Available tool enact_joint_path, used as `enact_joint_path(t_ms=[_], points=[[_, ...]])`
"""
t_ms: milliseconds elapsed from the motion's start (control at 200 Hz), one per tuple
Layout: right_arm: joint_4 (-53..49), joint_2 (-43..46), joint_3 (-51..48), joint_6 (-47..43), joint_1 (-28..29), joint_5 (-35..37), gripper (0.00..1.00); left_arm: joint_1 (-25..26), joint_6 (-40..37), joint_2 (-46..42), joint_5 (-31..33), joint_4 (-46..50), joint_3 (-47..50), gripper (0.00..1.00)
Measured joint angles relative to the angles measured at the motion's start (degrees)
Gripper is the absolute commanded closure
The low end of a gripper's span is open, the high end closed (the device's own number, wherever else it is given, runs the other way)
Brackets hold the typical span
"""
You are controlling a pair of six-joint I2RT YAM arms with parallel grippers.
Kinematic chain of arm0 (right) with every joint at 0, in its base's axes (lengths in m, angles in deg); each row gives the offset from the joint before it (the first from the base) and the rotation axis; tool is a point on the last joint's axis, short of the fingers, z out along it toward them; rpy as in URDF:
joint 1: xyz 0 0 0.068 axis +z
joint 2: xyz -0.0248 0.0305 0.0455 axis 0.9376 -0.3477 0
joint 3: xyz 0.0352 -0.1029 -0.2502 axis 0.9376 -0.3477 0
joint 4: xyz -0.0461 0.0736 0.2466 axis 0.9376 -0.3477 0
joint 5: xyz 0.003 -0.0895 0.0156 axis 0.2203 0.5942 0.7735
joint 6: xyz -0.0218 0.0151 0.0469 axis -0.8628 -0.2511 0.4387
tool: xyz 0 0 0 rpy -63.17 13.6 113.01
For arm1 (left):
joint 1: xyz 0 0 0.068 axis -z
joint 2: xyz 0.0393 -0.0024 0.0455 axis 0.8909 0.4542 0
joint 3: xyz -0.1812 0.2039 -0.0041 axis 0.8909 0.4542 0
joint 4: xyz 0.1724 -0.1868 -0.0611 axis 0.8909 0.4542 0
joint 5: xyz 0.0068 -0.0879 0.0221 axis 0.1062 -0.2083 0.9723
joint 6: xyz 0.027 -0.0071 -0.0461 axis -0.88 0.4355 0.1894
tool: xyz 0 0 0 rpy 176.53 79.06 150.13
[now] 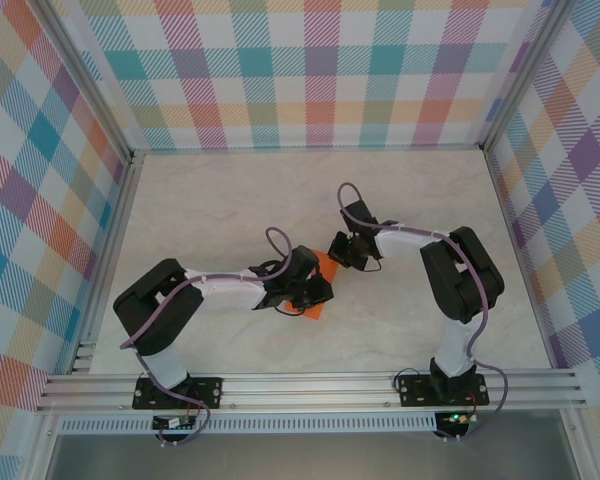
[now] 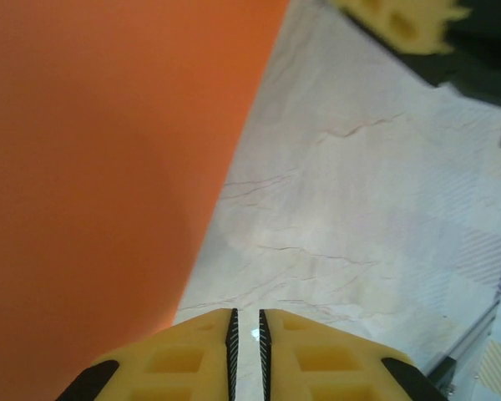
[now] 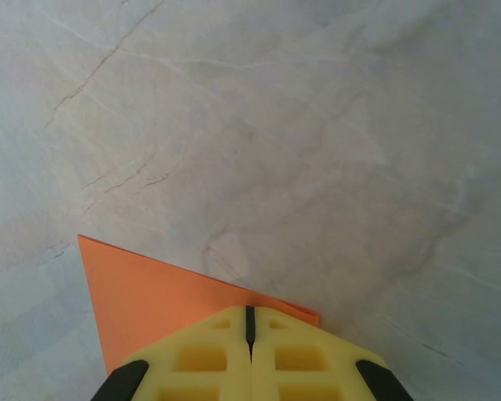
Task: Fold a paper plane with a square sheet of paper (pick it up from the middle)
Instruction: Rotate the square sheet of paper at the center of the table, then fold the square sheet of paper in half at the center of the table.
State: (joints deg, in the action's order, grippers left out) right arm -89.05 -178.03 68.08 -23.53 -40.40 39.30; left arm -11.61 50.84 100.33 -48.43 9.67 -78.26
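The orange square sheet of paper (image 1: 325, 272) lies on the marble table between both grippers, with a doubled, folded edge seen in the right wrist view (image 3: 150, 292). My right gripper (image 1: 340, 250) is shut, its tips (image 3: 250, 311) set over that folded edge near a corner. I cannot tell if paper is pinched there. My left gripper (image 1: 315, 293) sits at the sheet's near side. Its jaws (image 2: 246, 316) stand a narrow slit apart with bare table between them, and the sheet (image 2: 92, 167) is just left of them. A paper plane is out of view.
The marble table (image 1: 230, 200) is boxed in by plaid walls (image 1: 310, 70) at the back and both sides, with an aluminium rail (image 1: 310, 385) along the near edge. A yellow fingertip of the right gripper (image 2: 401, 21) shows at the top right of the left wrist view.
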Motion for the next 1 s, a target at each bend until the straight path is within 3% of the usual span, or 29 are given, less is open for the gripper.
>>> enact_joint_path(t_ms=[520, 780, 1000], points=[[1.4, 0.7, -1.4, -1.5, -1.3, -2.9, 0.95, 0.0, 3.1, 0.5, 1.1, -2.3, 4.0, 0.94], [4.4, 8.4, -6.8, -8.3, -1.7, -14.3, 0.97, 0.0, 3.3, 0.5, 1.1, -1.7, 3.6, 0.99], [4.1, 8.6, -11.0, -9.5, -0.8, -20.3, 1.00, 0.0, 3.1, 0.6, 1.1, -1.3, 3.2, 1.00]])
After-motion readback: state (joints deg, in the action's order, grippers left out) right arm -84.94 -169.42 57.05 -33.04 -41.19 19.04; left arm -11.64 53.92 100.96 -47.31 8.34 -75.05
